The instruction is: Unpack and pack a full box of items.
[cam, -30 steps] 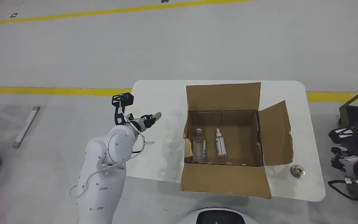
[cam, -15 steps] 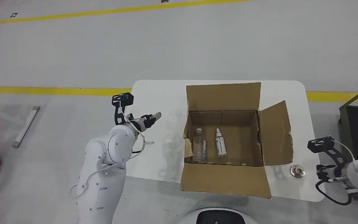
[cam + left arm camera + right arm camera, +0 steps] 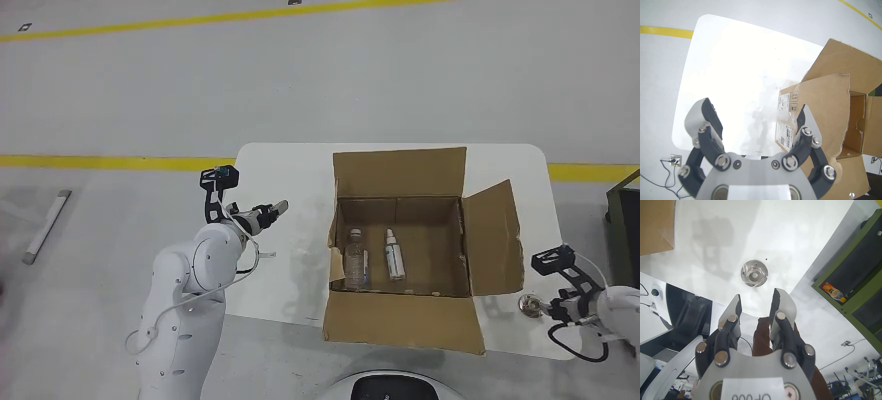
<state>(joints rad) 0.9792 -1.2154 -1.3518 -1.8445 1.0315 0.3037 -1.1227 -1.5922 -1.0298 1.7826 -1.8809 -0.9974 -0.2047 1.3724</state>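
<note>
Bright, even light. The desk (image 3: pixel 738 62) glares blank white in the left wrist view; the box (image 3: pixel 400 328) is shaded inside. Both wrist views bow at the edges.

Green rack (image 3: pixel 628 200) cut off by the picture's edge; box (image 3: pixel 400 325) floor's near strip behind its front wall.

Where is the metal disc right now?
In the top view, the disc lies on the table's right side, between the box's right flap and the right end effector.
</note>
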